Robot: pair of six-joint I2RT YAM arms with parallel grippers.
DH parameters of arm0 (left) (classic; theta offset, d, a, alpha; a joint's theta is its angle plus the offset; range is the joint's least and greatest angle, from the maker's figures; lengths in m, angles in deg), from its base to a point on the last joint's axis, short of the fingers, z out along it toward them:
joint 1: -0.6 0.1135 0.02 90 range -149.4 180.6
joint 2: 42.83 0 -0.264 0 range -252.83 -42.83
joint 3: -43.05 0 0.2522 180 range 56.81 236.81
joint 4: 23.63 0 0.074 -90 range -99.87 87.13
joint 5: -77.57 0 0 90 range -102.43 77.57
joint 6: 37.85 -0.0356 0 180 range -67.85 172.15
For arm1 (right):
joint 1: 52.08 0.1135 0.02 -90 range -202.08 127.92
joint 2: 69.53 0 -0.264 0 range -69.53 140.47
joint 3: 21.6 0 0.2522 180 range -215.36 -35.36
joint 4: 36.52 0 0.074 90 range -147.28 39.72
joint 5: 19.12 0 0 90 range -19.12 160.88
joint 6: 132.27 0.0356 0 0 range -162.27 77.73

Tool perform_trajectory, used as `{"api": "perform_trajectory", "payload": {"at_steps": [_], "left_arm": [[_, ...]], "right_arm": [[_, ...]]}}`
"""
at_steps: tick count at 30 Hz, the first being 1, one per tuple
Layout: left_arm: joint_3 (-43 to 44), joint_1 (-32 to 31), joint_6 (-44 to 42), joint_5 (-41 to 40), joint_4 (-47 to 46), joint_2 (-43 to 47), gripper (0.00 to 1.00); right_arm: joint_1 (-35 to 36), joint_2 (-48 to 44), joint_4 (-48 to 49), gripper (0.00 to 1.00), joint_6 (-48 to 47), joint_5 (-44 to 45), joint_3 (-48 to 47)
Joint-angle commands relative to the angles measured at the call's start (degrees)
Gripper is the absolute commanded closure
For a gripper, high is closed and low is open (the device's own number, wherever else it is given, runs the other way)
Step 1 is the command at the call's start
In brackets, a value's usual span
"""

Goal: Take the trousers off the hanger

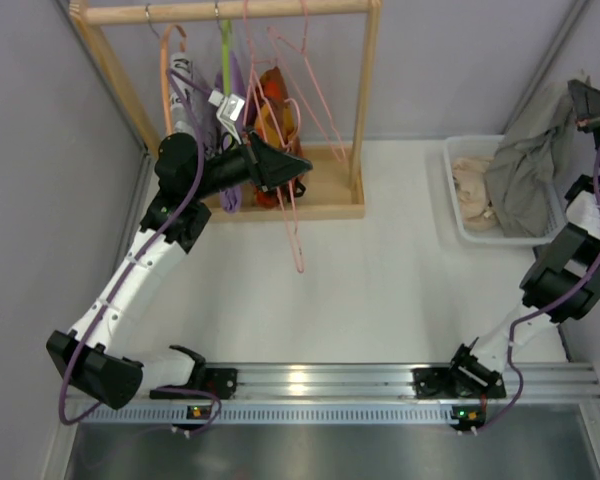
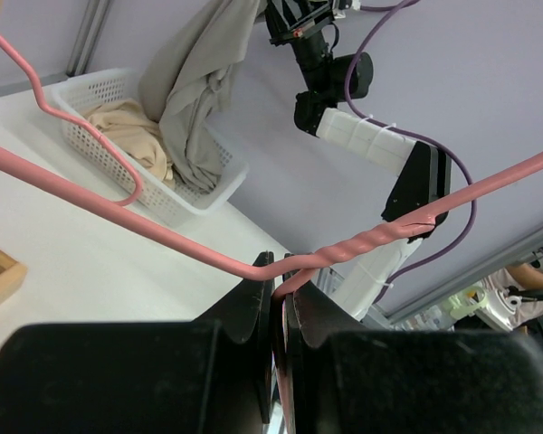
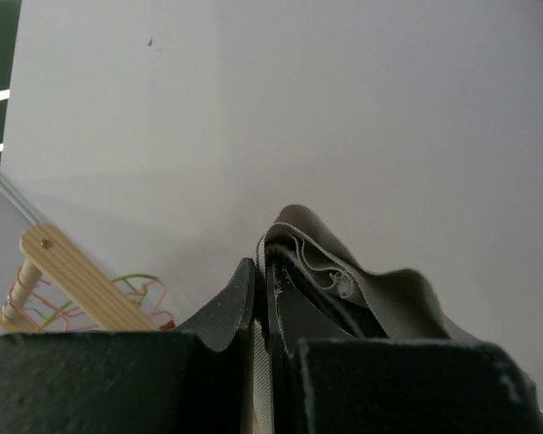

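My left gripper (image 1: 298, 165) is shut on a bare pink wire hanger (image 1: 292, 215) next to the wooden rack; in the left wrist view the hanger (image 2: 163, 237) runs across the closed jaws (image 2: 283, 294). My right gripper (image 1: 583, 100) is raised at the far right and shut on grey trousers (image 1: 525, 170), which hang down into a white basket (image 1: 458, 228). In the right wrist view the grey cloth (image 3: 362, 280) is bunched at the closed jaws (image 3: 269, 271). The trousers also show in the left wrist view (image 2: 199, 86), off the hanger.
A wooden rack (image 1: 364, 90) at the back holds several more hangers, pink, orange and green, with an orange garment (image 1: 277, 125). The basket also holds a beige cloth (image 1: 473, 185). Grey walls stand on both sides. A metal rail (image 1: 310, 380) runs along the near edge.
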Motion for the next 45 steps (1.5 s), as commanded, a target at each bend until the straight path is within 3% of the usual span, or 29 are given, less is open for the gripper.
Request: {"api": "perform_trajectory", "payload": {"at_steps": [1, 8, 10, 11, 13, 18, 20, 23, 29, 33, 35, 38, 39, 40, 42, 43, 45], "left_arm": [[1.4, 0.2, -1.5, -0.8, -1.5, 2.5, 1.0], [2.6, 0.2, -6.5, -1.6, 3.4, 4.7, 1.0], [2.3, 0.2, -7.9, -1.3, 4.3, 5.2, 1.0], [2.3, 0.2, -7.9, -1.4, 4.3, 5.5, 1.0], [2.9, 0.3, -6.5, -0.1, 4.1, 5.6, 1.0], [2.6, 0.1, 5.2, 2.9, -2.3, 5.1, 1.0], [1.9, 0.1, 6.0, 4.3, -2.6, 5.2, 1.0], [1.6, -0.9, 5.7, 4.6, -2.8, 6.1, 1.0], [0.5, -2.5, 7.7, 4.6, -4.8, 6.2, 1.0], [0.3, -3.7, 9.9, 4.0, -7.1, 5.0, 1.0], [0.7, -4.4, 9.9, 3.2, -7.6, 4.0, 1.0], [1.1, -5.0, 10.7, 2.1, -9.3, 2.5, 1.0], [1.2, -5.1, 11.2, 1.7, -10.0, 2.1, 1.0], [1.5, -5.1, 11.5, 1.4, -10.3, 1.7, 1.0], [2.5, -5.2, 12.0, 0.2, -10.6, 0.1, 1.0], [2.7, -5.2, 12.2, -0.3, -10.6, -0.5, 1.0], [3.9, -5.3, 12.5, -1.4, -10.6, -1.9, 1.0]], "right_arm": [[-0.4, -1.2, 1.2, 1.0, -5.4, 0.1, -2.7], [-0.4, -4.7, -3.2, 1.0, -13.7, -4.0, 11.0], [-0.4, -5.8, -5.0, 0.81, -17.0, -4.6, 13.8], [-0.3, -6.6, -7.3, 0.65, -18.5, -4.6, 15.7], [-0.4, -8.0, -10.2, 0.5, -23.5, -4.3, 17.1], [-0.4, -10.5, -22.0, 0.32, -32.4, -3.7, 18.0], [-0.4, -12.3, -24.8, 0.18, -34.7, -3.9, 17.5], [-0.4, -16.6, -29.5, 0.11, -35.9, -6.2, 17.3], [-0.3, -29.6, -38.0, 0.07, -35.3, -13.5, 17.0], [-0.3, -38.2, -38.3, 0.05, -32.7, -18.0, 17.9], [0.1, -42.1, -34.9, 0.07, -26.3, -20.4, 19.0], [2.2, -46.8, -19.4, 0.12, -9.2, -21.7, 22.1], [5.6, -47.9, -12.2, 0.13, -2.8, -20.5, 22.9], [8.4, -49.8, -11.6, 0.14, -1.8, -19.7, 23.6], [15.4, -51.5, -14.6, 0.19, -3.7, -16.4, 23.6], [22.2, -52.9, -16.6, 0.2, -5.5, -14.8, 24.2], [27.3, -53.0, -16.7, 0.25, -5.2, -10.8, 24.9]]}}
